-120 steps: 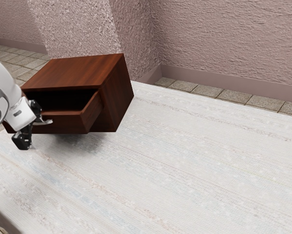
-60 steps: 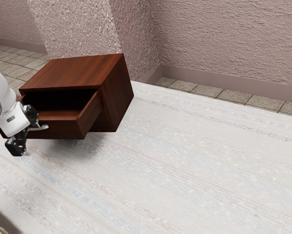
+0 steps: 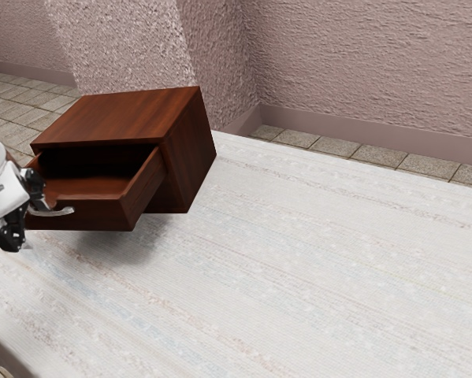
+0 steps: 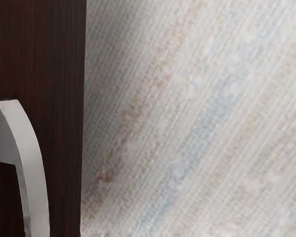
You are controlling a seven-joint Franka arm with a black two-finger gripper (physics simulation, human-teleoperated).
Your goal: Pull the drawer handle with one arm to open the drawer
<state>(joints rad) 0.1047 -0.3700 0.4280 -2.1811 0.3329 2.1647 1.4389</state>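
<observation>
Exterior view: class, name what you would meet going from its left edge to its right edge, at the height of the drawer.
pincer → handle → drawer → cabinet → table

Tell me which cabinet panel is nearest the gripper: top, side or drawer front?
The drawer front, the only panel bearing the silver handle, right by the gripper.

Bench [image 3: 299, 260]: whitish, woven-looking surface with faint blue and tan streaks running along its length; the wrist view shows the same streaks. Floor [image 3: 362, 153]: grey-beige square tiles beyond the bench's far edge. Wall [image 3: 362, 55]: rough pinkish plaster, forming a projecting corner. Baseboard [image 3: 377, 130]: plain, darker band where wall meets floor.
</observation>
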